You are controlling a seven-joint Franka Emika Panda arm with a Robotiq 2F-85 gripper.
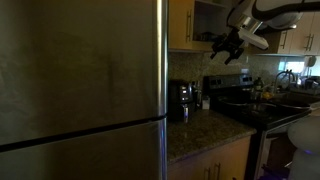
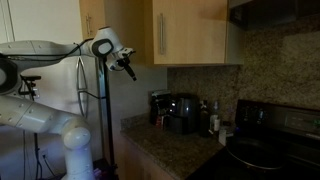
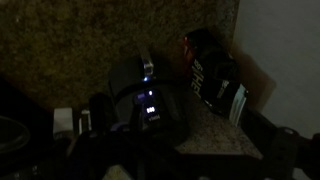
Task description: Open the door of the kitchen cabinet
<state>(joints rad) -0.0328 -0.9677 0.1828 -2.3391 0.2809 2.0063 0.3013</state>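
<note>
The door (image 2: 190,30), high above the counter (image 2: 150,145), could be struck edge-on or its slim handle (image 2: 160,35) missed, since the gripper (image 2: 128,68), its claw open, is hung near but clear of it.

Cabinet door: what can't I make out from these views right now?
- Door: its top is cut off by the frame edge in an exterior view.
- Wrist view: too dark. It shows only the air fryer and things beside it, not the door.
</note>
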